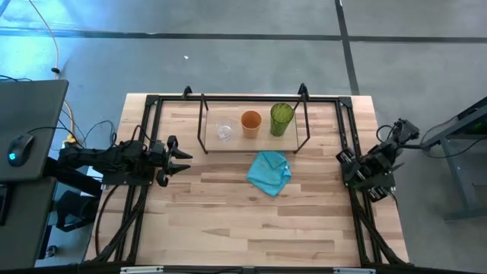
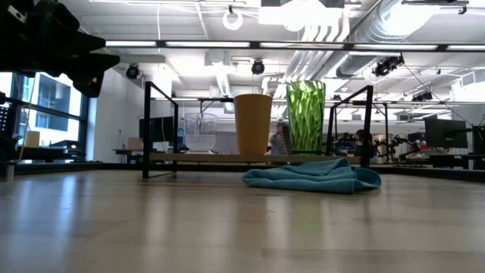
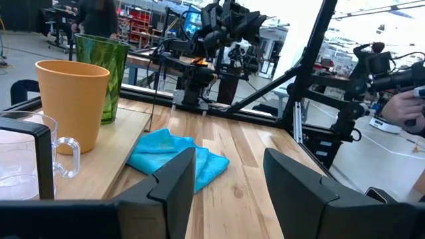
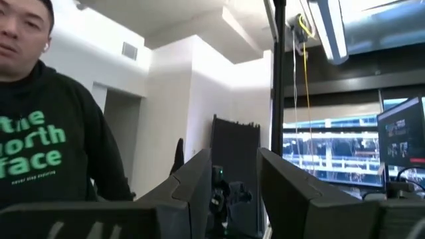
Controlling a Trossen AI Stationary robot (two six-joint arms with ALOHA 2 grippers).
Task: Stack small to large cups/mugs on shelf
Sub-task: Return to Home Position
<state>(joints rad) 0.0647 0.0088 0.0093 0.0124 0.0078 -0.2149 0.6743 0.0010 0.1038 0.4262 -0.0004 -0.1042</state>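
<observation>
3 cups, 1 shelf, 1 cloth and 2 arms, logged from left to right across the table. Left gripper point(image 1: 176, 157): over the table's left side, near the shelf's left end, fingers part open with nothing between them. Shelf point(image 1: 236, 144): at the far middle of the table, long axis running left to right. On its wood base, upright in 1 row and apart from each other: clear glass mug point(image 1: 224, 130), orange cup point(image 1: 251, 122), green tumbler point(image 1: 281, 119). They run small to large, side by side rather than nested. The row lies to the right of the left fingers, the mug nearest them. The left arm is the nearer of the 2, so I judge a pull-back to home should run leftward, away from the shelf's end rods. Turquoise cloth point(image 1: 269, 172): crumpled on the table just in front of the shelf. Right gripper point(image 4: 234, 186): folded at the table's right edge, aimed up into the room, fingers parted, empty. Table point(image 1: 228, 228): light wood planks, black frame. Room: grey concrete floor; a person in a dark hooded top beyond the right arm.
</observation>
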